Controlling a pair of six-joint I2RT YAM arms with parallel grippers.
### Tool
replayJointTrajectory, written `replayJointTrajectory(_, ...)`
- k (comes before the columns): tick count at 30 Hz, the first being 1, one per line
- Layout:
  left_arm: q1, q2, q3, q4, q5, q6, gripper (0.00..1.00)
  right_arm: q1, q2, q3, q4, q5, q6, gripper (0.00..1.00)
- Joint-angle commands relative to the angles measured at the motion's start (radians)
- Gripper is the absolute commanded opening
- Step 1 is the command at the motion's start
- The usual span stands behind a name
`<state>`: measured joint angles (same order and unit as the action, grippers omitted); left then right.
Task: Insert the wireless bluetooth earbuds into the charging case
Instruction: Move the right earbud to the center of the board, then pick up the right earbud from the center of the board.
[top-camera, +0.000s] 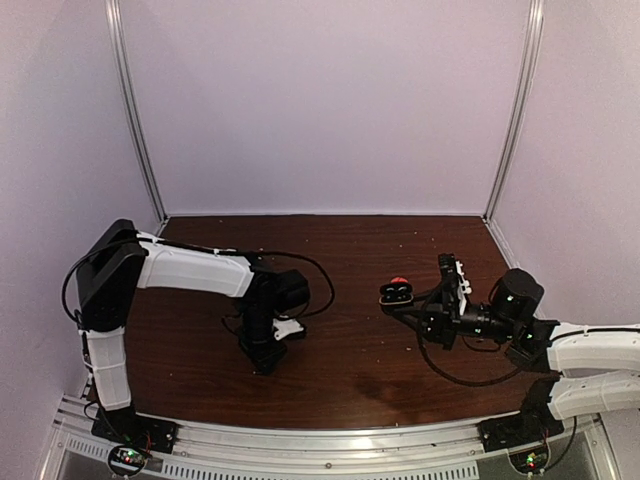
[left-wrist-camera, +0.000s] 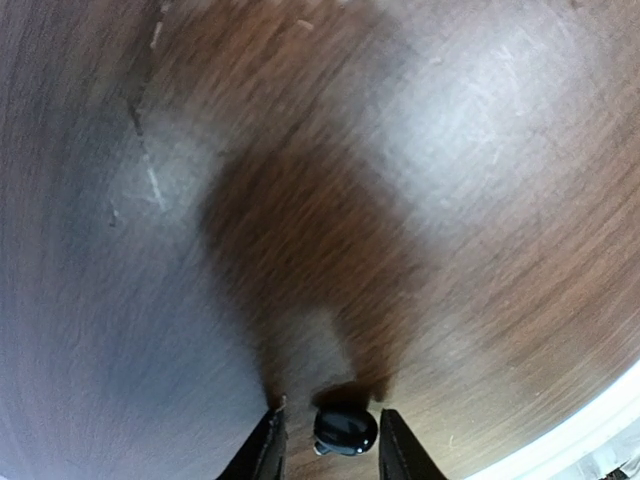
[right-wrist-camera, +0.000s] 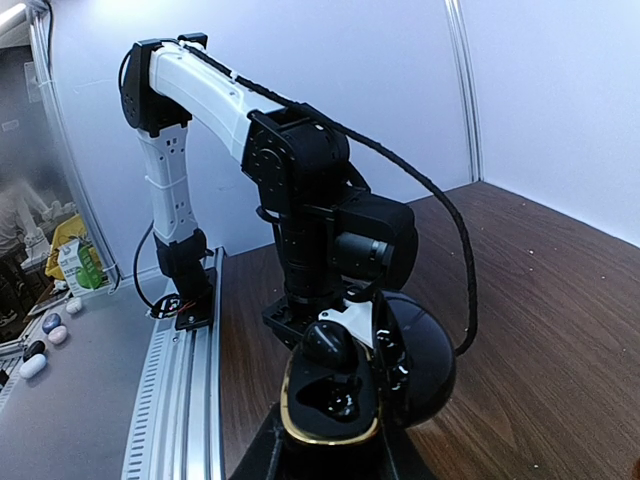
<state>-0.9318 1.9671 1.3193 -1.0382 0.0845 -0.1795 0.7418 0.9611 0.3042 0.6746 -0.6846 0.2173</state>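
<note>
On the left half of the table (top-camera: 350, 250), the left gripper (left-wrist-camera: 331, 445) points straight down with a black bud (left-wrist-camera: 346, 430) between its fingertips. The jaws stand parted, with a sliver of wood showing between one finger and the bud, so the bud looks released. It rests on or just above the surface; the blurred view does not say which.

Well apart to the right, the right gripper (right-wrist-camera: 330, 455) is clenched on the case (right-wrist-camera: 330, 400), with the lid (right-wrist-camera: 420, 350) swung open and the wells facing up. A dark rounded shape at the upper well may be a bud already seated. The lower well looks bare, though the gloss makes that uncertain. A small red thing (top-camera: 399, 281), likely another bud, shows past the case's far edge.

My reading is that the task is midway at best. The case is open and presented, but the black bud is nowhere near it — it has yet to be gripped firmly, carried across and pressed in.

Room is generous, with bare wood between the two arms and nothing to skirt. The limits are the rail (top-camera: 320, 440) along the near edge and the walls (top-camera: 320, 100) at the back and sides, all far from either gripper's likely path.
</note>
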Motion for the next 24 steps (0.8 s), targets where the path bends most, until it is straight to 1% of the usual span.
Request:
replayJointTrajectory(1, -0.005, 0.065, 0.031, -0.045, -0.057, -0.004, 0.36, 0.001, -0.003, 0.026, 0.048, -0.016, 0.017, 0.00)
replayJointTrajectory(8, -0.023, 0.107, 0.097, -0.062, -0.059, 0.013, 0.36, 0.000, -0.009, 0.016, 0.048, -0.008, 0.018, 0.00)
replayJointTrajectory(18, -0.065, 0.139, 0.107, -0.056, -0.028, 0.028, 0.35, 0.001, -0.002, 0.016, 0.049, -0.009, 0.018, 0.00)
replayJointTrajectory(24, -0.072, 0.148, 0.121, -0.055, -0.025, 0.033, 0.26, 0.000, -0.002, 0.015, 0.048, -0.006, 0.021, 0.00)
